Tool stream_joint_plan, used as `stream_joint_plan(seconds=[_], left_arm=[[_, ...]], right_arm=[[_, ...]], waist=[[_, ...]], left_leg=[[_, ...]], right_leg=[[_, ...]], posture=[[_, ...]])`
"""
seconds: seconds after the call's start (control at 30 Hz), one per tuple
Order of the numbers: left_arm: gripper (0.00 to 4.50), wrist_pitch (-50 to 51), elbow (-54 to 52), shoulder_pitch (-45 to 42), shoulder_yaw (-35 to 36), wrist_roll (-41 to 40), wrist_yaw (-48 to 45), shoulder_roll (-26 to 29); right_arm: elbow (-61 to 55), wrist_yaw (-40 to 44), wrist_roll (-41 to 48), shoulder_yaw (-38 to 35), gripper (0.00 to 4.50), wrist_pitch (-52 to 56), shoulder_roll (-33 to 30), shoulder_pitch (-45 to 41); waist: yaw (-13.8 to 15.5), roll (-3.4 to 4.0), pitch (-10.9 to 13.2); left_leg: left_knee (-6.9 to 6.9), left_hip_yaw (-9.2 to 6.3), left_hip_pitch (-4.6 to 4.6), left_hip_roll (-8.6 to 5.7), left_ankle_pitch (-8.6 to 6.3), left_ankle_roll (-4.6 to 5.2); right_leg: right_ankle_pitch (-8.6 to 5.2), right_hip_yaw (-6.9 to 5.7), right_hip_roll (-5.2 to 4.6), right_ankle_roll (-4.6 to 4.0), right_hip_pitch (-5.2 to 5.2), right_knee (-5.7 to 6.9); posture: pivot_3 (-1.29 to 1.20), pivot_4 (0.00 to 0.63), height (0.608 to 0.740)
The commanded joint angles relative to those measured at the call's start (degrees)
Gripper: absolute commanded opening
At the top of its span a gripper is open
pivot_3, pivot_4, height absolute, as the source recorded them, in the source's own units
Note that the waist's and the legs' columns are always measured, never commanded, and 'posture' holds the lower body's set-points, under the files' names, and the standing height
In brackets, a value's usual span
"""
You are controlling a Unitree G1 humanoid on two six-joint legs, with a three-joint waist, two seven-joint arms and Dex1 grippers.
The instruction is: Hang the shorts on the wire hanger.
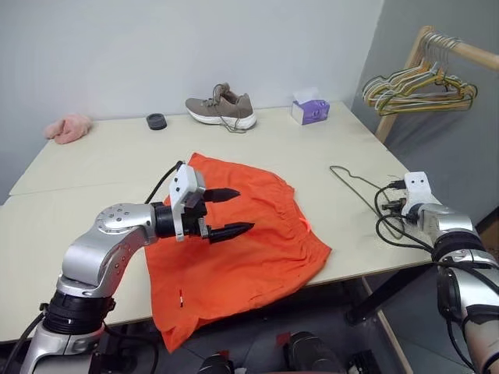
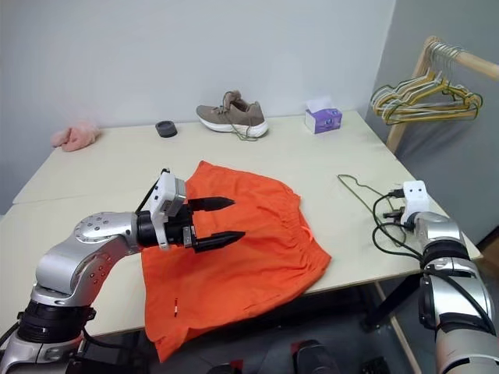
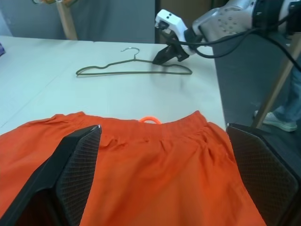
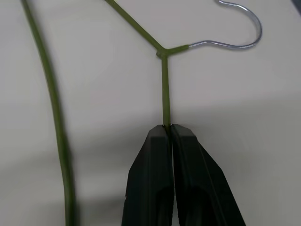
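The orange shorts [image 1: 242, 257] lie spread flat at the table's front edge, with one corner hanging over it. My left gripper [image 1: 244, 209] hovers open well above their middle, fingers wide apart; the gathered waistband [image 3: 155, 129] lies ahead of it. To the right on the table lies the olive-green wire hanger [image 1: 355, 183], flat, with its hook [image 4: 237, 28] pointing away. My right gripper [image 4: 168, 128] is shut on one wire of the hanger [image 4: 164, 89] just below the neck, near the table's right edge.
A beige shoe [image 1: 221, 107], a purple tissue box [image 1: 310, 110], a small black ring [image 1: 157, 121] and a pink fluffy cloth [image 1: 69, 127] sit along the far side. A wooden rack with a bunch of hangers [image 1: 421, 86] stands beyond the right edge.
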Motion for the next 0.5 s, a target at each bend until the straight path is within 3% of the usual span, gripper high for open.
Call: stream_joint_plan(seconds=[0.03,0.1,0.33,0.5], left_arm=[[4.5,-3.5,5.2,-2.7,3.1,3.9,4.5,-0.3],[4.5,-4.3,8.2,-3.9,4.0,4.8,5.9,-0.5],[4.5,-4.6,13.4,-6.7,6.1,4.5,5.0,0.2],[4.5,3.4,12.5,-6.5,6.6,-2.2,-3.4,3.0]], right_arm=[[-11.0,0.7,-2.2,1.6,0.04,-9.2,-1.5,-0.9],[-16.5,-0.6,-4.8,3.2,0.04,-16.4,-2.5,0.8],[-35.4,6.3,-4.0,6.9,0.04,-22.7,-1.1,7.8],[-45.3,12.6,-7.5,14.4,0.04,-34.7,-1.4,9.5]], waist=[[-0.1,0.26,0.1],[0.0,0.33,0.2],[0.8,0.37,0.2],[0.6,0.45,0.3]], left_leg=[[-0.02,0.03,-0.01,0.0,0.0,0.0],[-0.14,-0.01,-0.05,0.01,0.0,0.0],[-0.21,-0.03,-0.23,0.01,-0.02,0.0],[-0.2,-0.02,-0.15,0.02,-0.02,0.0]], right_leg=[[0.01,0.03,0.01,0.02,-0.06,0.03],[0.17,0.01,0.01,0.31,-0.12,0.02],[0.1,-0.03,0.0,0.26,-0.18,-0.17],[0.1,-0.03,0.01,0.26,-0.19,-0.07]], posture=[[-0.16,0.037,0.74],[-0.16,0.038,0.74],[-0.16,0.039,0.74],[-0.16,0.04,0.74]])
